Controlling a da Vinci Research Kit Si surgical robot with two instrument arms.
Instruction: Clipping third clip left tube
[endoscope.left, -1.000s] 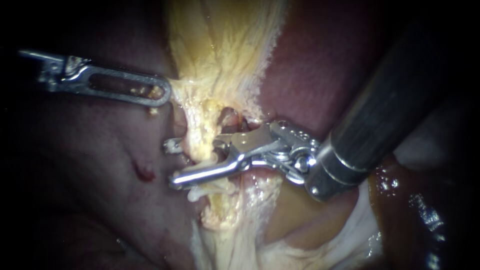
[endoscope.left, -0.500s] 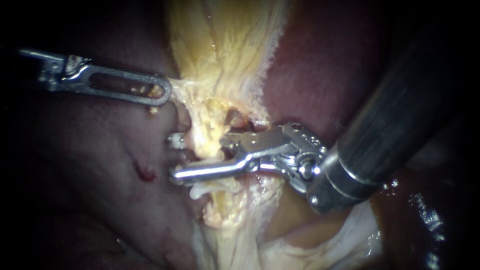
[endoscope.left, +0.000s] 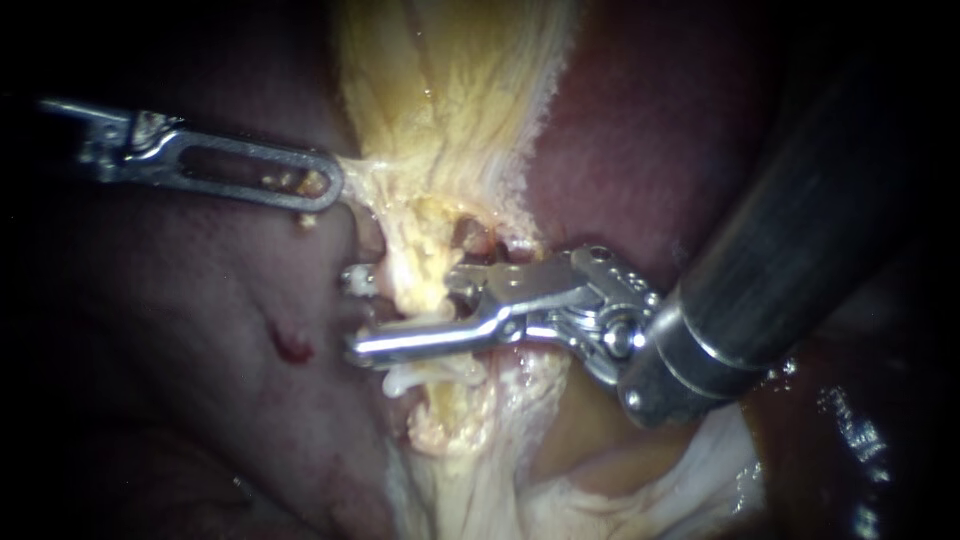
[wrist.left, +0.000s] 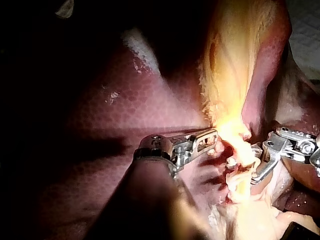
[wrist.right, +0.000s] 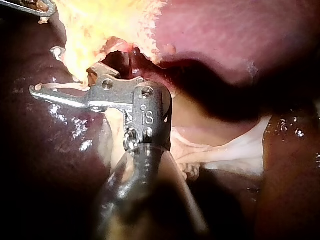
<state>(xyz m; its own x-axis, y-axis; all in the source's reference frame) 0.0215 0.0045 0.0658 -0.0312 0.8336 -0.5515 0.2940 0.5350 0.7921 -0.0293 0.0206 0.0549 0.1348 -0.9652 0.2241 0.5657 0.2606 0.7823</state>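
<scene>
**Tube lying across the narrow gap of my right instrument's claw.**

The tube (endoscope.left: 415, 292), a yellow stalk, passes between the two halves of the claw of my right instrument (endoscope.left: 355, 314). The claw stands narrowly parted, one half on each side of the tube, with both tips clear beyond it. A white clip (endoscope.left: 420, 378) crosses the tube just beside the nearer half, on its outer side. Past the farther half and apart from it, the claw of my left instrument (endoscope.left: 335, 187) is clamped on the edge of the yellow tissue (endoscope.left: 450, 100) above the tube. Dark red liver (endoscope.left: 200, 400) lies ahead of both tips.
</scene>
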